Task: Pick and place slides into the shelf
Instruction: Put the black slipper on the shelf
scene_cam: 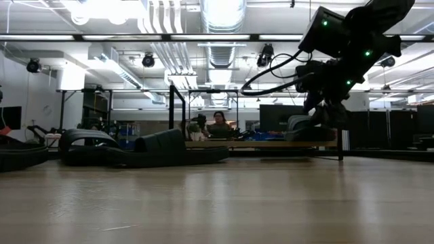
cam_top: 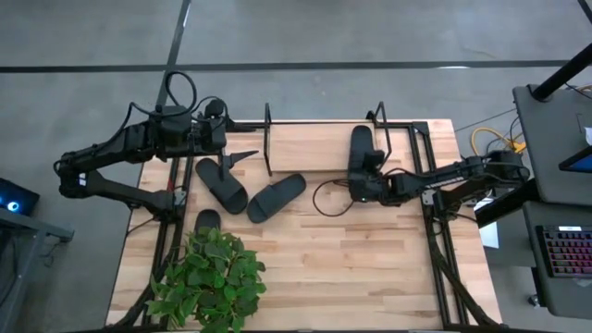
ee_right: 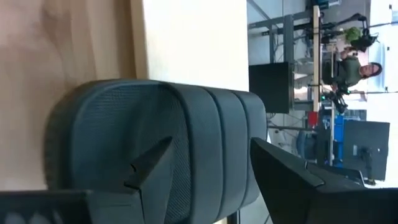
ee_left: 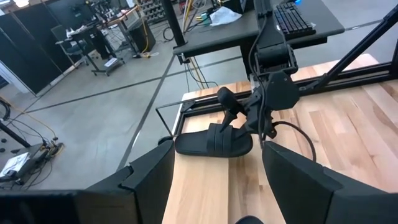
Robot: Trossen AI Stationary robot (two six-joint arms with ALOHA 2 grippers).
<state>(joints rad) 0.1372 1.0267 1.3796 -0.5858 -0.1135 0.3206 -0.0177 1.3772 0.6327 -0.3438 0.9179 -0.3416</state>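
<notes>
Table holds the shelf at its far edge. Right gripper, jaws wide, sits at the strap of one slide on the shelf board, gripping nothing. Left gripper, jaws wide, empty, hovers by the shelf's left end. Four slides: two mid-table, one by the plant.

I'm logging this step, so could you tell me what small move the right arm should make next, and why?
Probably close the right pincer on the slide on the shelf. Its fingers stand open around the strap, and that slide juts out past the shelf board, while three slides still wait on the table.
</notes>
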